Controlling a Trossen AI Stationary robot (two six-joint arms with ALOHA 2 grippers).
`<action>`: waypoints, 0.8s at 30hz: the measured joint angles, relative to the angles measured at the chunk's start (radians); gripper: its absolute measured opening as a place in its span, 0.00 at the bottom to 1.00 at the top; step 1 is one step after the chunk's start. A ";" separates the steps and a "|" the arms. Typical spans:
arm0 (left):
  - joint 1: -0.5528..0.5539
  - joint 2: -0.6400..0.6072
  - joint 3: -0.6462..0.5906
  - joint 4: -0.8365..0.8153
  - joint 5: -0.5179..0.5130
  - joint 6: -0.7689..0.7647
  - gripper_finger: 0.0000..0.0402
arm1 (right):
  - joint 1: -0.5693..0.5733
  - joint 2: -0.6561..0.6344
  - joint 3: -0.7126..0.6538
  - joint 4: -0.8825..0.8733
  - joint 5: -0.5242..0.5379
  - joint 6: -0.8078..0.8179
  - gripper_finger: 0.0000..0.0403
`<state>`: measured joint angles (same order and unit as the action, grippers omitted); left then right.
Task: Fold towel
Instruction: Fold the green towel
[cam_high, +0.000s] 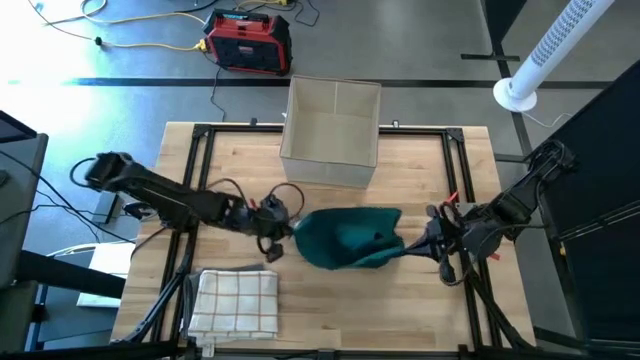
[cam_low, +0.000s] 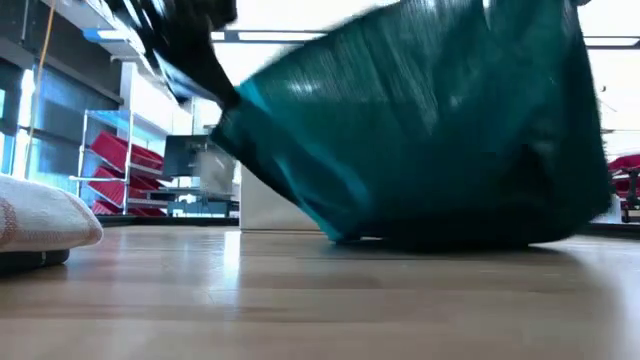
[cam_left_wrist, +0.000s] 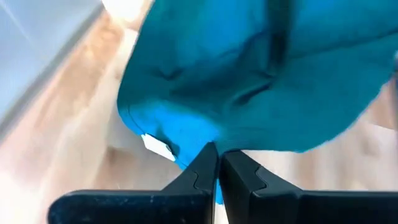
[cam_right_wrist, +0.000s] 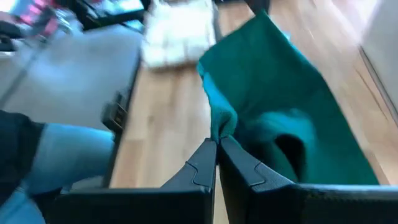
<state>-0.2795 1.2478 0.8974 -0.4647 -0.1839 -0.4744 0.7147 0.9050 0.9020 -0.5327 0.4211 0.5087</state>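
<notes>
lifting seems the step in hand: nearest in the low view, the teal towel (cam_low: 430, 130) hangs as a slack sheet with its lower edge brushing the counter (cam_low: 320, 300), and a folded checked cloth (cam_low: 40, 225) lies off to one side. seen from above, the towel sits mid-counter, strung between the two arms. the left pincer (cam_high: 283, 228) is pressed together on the towel's left edge, near a small white tag (cam_left_wrist: 157, 147) in its wrist view. the right pincer (cam_high: 428, 240) is likewise pinching a bunched corner on the right edge. to do this well, i judge both pincers should rise level and draw apart until the cloth hangs flat, then carry one edge over the other without letting the bottom drag. the right corner looks thinly caught and could slip. farther back stands an open cardboard box (cam_high: 331, 120) at the counter's far edge; beyond it, on the floor, a red and black case (cam_high: 248, 42). counted: one teal towel, one checked cloth, one box, two pincers, both closed on the towel.
</notes>
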 joint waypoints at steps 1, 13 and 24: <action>-0.006 -0.014 0.029 -0.062 0.030 -0.023 0.00 | 0.002 -0.005 0.000 0.027 -0.005 -0.020 0.00; -0.031 0.017 0.104 -0.242 0.170 -0.084 0.00 | 0.047 -0.013 0.000 -0.284 0.006 0.217 0.00; 0.156 0.362 0.031 0.083 0.452 0.194 0.00 | 0.047 0.092 0.000 -0.608 0.000 0.505 0.00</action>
<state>-0.1231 1.6093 0.9279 -0.3815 0.2680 -0.2803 0.7620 0.9967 0.9020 -1.1412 0.4213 1.0139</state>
